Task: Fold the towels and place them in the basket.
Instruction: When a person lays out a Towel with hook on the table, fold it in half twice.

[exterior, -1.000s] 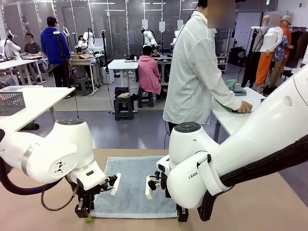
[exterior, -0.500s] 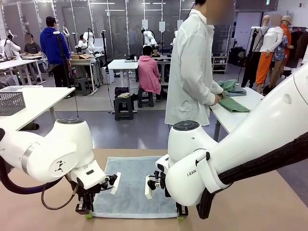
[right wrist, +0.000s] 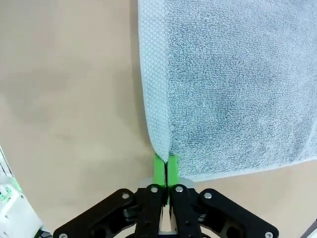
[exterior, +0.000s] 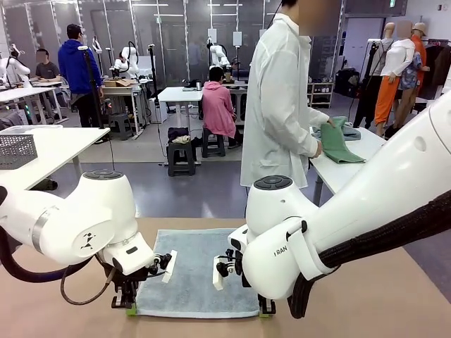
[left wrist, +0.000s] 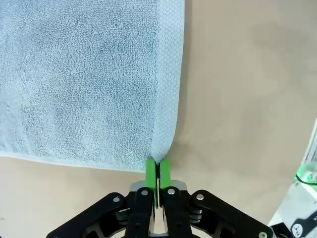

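Towel (exterior: 197,274) flat, near corners pinched between both jaws (perhaps slightly lifted)

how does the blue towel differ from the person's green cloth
The towel is blue-grey, the green cloth green. The towel lies flat on the table, corners pinched by the left gripper and right gripper; the green cloth is held in the person's hand. Both are fabric.

Lab hall: white tables (exterior: 56,141) far left, seated worker (exterior: 218,105) far centre, person in white coat (exterior: 278,120) right.
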Available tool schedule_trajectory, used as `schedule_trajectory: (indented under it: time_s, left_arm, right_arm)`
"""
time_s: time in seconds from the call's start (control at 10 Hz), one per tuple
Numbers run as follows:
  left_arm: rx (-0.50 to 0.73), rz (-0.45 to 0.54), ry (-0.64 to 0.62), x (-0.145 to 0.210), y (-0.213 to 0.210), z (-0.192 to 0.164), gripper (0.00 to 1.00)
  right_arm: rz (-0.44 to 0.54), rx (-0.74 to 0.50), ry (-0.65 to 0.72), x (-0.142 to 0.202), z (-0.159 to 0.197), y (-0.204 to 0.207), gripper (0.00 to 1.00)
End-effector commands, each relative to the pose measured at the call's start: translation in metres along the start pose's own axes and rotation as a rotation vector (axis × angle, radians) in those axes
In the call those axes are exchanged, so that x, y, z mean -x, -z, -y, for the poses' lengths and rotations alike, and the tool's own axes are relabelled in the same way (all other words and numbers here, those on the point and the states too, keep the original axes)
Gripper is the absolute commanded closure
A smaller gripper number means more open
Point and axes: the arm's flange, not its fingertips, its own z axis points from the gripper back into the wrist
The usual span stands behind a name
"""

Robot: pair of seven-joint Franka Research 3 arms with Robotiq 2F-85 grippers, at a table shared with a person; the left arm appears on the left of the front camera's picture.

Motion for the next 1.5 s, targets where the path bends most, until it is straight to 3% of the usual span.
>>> schedule_trajectory:
  time_s: [0.0, 0.5, 0.9, 1.4]
  left_arm:
    - [0.0, -0.016, 0.02, -0.002, -0.001, -0.004, 1.0]
    - [0.0, 0.0, 0.0, 0.0, 0.0, 0.0, 0.96]
    - [-0.126, 0.027, -0.002, -0.001, -0.057, -0.03, 0.96]
    - [-0.173, 0.021, -0.04, -0.003, -0.076, -0.049, 0.96]
  right_arm:
    - [0.019, -0.003, -0.004, 0.002, 0.002, 0.002, 1.0]
    - [0.001, 0.001, -0.001, 0.0, 0.0, 0.0, 0.98]
    - [0.012, 0.07, -0.013, -0.008, 0.028, -0.045, 0.98]
    - [0.005, 0.129, 0.006, -0.018, 0.046, -0.07, 0.98]
